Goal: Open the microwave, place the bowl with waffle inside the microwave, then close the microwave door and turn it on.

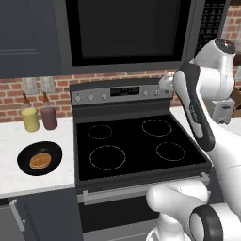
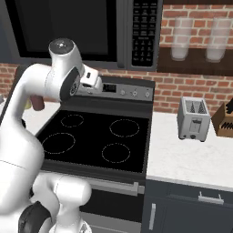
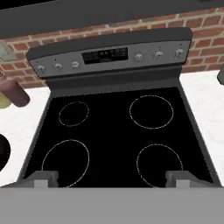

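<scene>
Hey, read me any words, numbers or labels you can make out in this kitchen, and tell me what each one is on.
None can be read.
Stove display: light marks on a dark strip, too blurred to read.
Microwave button panel: rows of pale key legends, too small to read.
Yellow bottle and dark red bottle: no label visible.
Toaster: no brand or marking legible.

1. The arm (image 1: 202, 117) was glossy white, with rounded, tube-like segments.
2. Dark grey bands marked its joints.
3. A dark round cap (image 2: 60, 45) topped one joint.
</scene>
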